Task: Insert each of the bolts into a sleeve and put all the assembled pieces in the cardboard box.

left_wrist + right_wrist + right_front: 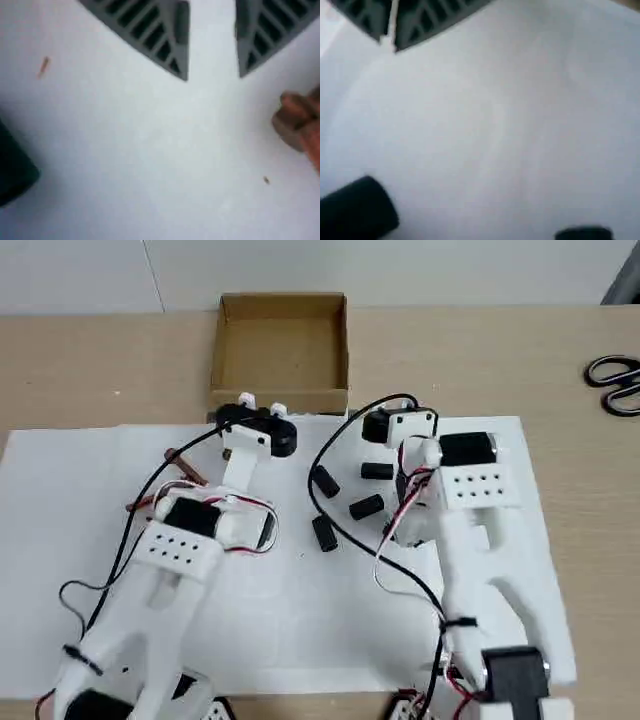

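Bolts (186, 466) lie loose off the box's (280, 400) front-left corner, sleeves (325, 480) off its front-right. Your left pincer (213, 75) gapes empty, right pincer (390, 42) pinched together; a careless descent could roll a bolt away.

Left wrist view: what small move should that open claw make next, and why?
Probably a short sideways shift of the left gripper toward the brown bolt: its jaws stand open over bare white sheet, and the bolt lies beside them, not between.
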You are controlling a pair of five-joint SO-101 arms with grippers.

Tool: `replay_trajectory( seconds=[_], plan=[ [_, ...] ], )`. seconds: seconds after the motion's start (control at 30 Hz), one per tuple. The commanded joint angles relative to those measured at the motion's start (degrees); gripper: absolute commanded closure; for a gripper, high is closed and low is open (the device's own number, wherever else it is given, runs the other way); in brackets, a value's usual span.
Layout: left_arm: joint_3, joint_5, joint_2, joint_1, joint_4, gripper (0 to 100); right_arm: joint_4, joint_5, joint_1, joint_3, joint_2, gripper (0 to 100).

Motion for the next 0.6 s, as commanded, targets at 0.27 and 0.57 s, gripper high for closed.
replay_trajectory(
  seconds=[0.27,0.57],
  plan=[
    [5.1,0.3,3.3,-0.9,-11.5,93,-11.4,-17.1,-0.2,-2.3,2.0,99.5],
    [5.4,4.0,3.8,-6.0,-13.9,93,-19.3,-25.8,-0.3,2.1,4.3,99.5]
  ],
)
